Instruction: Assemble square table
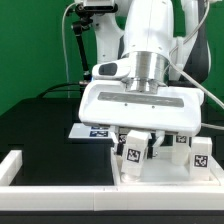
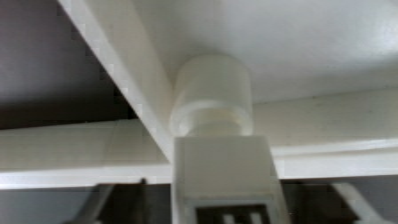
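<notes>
Where the pincer (image 1: pixel 137 128) hangs, a leg (image 2: pixel 217 95) leans at a tilt — just below it.

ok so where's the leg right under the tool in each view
exterior view: leg low centre, just beneath the tool, tag showing
wrist view: leg fills the middle, close up
shared landmark: the white tabletop it stands on

Exterior view faces the arm (image 1: pixel 150 60) front-on, slightly above table height; wrist view looks very close at a leg (image 2: pixel 217 120), shared by both
</notes>
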Controlling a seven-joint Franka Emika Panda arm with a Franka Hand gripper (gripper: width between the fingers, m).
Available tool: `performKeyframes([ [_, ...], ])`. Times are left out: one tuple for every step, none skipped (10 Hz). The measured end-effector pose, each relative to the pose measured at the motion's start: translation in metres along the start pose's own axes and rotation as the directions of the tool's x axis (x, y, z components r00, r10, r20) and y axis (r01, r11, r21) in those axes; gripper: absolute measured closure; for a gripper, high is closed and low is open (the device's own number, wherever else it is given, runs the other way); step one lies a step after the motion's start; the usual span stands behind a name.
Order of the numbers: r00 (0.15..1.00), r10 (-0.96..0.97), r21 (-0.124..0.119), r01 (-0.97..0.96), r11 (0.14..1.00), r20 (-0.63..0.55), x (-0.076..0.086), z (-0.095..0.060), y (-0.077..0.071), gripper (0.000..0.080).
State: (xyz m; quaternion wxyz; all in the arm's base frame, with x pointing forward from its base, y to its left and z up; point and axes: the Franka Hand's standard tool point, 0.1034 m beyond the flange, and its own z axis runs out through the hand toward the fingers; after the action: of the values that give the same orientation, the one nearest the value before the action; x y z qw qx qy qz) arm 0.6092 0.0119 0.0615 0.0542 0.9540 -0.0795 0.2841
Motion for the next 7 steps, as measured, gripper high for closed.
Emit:
performKeyframes([
  [1.0,-0.001,0.0,0.001,1.0,0.0,0.0,0.0,0.0,0.0234],
  [1.0,-0.001,0.0,0.001,1.0,0.0,0.0,0.0,0.0,0.0173],
  [1.0,-0.001,0.0,0.001,1.0,0.0,0.0,0.0,0.0,0.0173],
  [1.0,-0.001,0.0,0.001,1.0,0.0,0.0,0.0,0.0,0.0157],
  [1.0,-0.002,0.0,0.002,1.0,0.0,0.0,0.0,0.0,0.0152],
  [1.0,-0.002,0.0,0.002,1.0,0.0,0.0,0.0,0.0,0.0152],
  [1.0,-0.002,0.0,0.002,1.0,0.0,0.0,0.0,0.0,0.015],
])
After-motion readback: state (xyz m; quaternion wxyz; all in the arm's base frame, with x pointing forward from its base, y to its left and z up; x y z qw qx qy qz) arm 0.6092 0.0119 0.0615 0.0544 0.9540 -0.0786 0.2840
